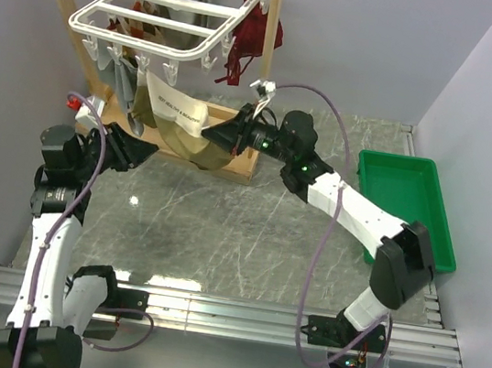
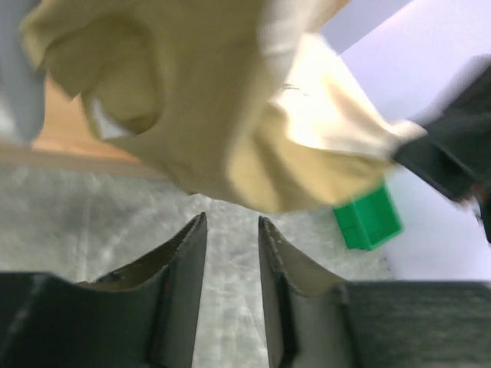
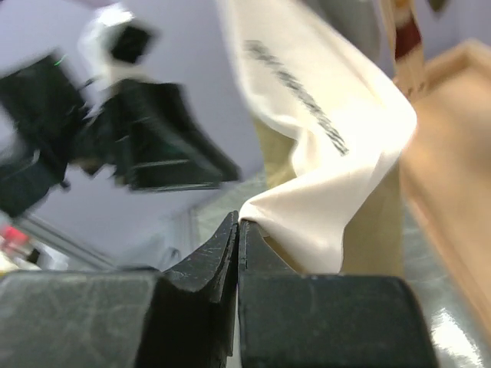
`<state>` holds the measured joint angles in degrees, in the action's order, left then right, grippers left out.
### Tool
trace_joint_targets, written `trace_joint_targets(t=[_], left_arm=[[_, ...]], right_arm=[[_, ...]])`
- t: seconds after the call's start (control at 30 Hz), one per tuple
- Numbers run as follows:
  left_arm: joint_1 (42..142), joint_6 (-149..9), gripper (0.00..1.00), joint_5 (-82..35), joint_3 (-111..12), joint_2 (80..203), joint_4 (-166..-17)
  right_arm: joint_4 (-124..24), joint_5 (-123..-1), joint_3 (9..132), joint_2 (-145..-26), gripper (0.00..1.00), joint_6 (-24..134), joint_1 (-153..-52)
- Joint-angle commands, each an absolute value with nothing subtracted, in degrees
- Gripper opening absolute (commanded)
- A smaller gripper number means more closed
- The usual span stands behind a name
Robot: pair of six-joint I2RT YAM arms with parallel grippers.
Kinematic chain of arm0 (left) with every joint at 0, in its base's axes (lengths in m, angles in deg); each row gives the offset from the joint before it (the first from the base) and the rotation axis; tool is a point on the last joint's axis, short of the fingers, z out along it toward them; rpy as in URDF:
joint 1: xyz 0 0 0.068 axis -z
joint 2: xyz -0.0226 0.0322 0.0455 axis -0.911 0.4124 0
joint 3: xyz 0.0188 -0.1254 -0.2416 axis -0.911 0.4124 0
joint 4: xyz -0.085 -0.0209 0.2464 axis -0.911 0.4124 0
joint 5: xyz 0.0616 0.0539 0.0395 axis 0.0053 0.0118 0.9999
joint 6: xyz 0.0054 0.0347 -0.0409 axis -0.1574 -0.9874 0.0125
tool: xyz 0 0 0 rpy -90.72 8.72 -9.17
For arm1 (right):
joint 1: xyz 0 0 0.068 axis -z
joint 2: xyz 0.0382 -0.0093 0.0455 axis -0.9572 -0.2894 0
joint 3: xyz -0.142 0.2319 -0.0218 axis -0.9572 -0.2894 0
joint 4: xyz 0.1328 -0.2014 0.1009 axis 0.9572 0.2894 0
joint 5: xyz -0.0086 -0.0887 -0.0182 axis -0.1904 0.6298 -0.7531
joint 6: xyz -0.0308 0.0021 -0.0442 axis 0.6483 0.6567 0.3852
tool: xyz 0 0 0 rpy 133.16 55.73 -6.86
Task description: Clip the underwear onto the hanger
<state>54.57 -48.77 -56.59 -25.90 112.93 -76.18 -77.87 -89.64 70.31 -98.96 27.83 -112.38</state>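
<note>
The underwear (image 1: 189, 144), soft tan cloth with a white printed lining, is sagging under the white plastic grid hanger (image 1: 155, 18), at 11 o'clock over the marbled tabletop (image 1: 248, 231). The right gripper (image 3: 238, 224) is pinching its edge. The left gripper (image 2: 232, 224) is standing narrowly parted, empty, beneath.

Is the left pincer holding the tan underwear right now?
No, the left pincer stands open just below the underwear, with nothing caught in its gap.
</note>
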Motion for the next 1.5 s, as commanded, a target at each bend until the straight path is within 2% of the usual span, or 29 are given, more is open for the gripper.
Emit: trace_joint_targets(t=[0.0,0.17,0.3,0.53,0.73,0.97,1.17,1.33,1.47], left_arm=[[54.39,-38.42,0.34,-55.9,-23.29,114.28,-80.66],[55.27,-31.31,0.23,-58.36,-20.65,118.93,-90.47],[58.25,-26.73,0.19,-60.82,-19.51,121.75,-99.1],[61.51,-18.99,0.19,-66.97,-16.96,127.37,-115.38],[60.99,-22.31,0.2,-66.02,-18.27,128.62,-111.36],[54.66,-31.19,0.28,-61.27,-21.26,120.8,-95.1],[51.49,-36.56,0.27,-62.58,-22.49,114.2,-84.9],[52.02,-33.76,0.21,-66.71,-20.39,113.84,-88.84],[55.17,-30.33,0.2,-68.38,-18.45,115.51,-94.54]], right_arm=[[-73.99,-85.89,69.28,-92.11,0.0,49.93,-117.29],[-67.93,-85.01,69.44,-90.42,0.0,72.31,-123.97],[-60.11,-83.78,73.91,-93.14,0.0,87.46,-128.63],[-48.15,-80.18,79.64,-99.56,0.0,106.47,-132.41],[-53.82,-78.42,78.95,-98.25,0.0,101.66,-131.36],[-57.81,-79.82,76.3,-92.36,0.0,93.65,-125.92],[-56.23,-82.72,78.67,-91.12,0.0,91.18,-123.01],[-54.73,-83.69,78.76,-90.68,0.0,91.53,-122.84],[-54.03,-85.09,79.47,-90.16,0.0,91.27,-122.92]])
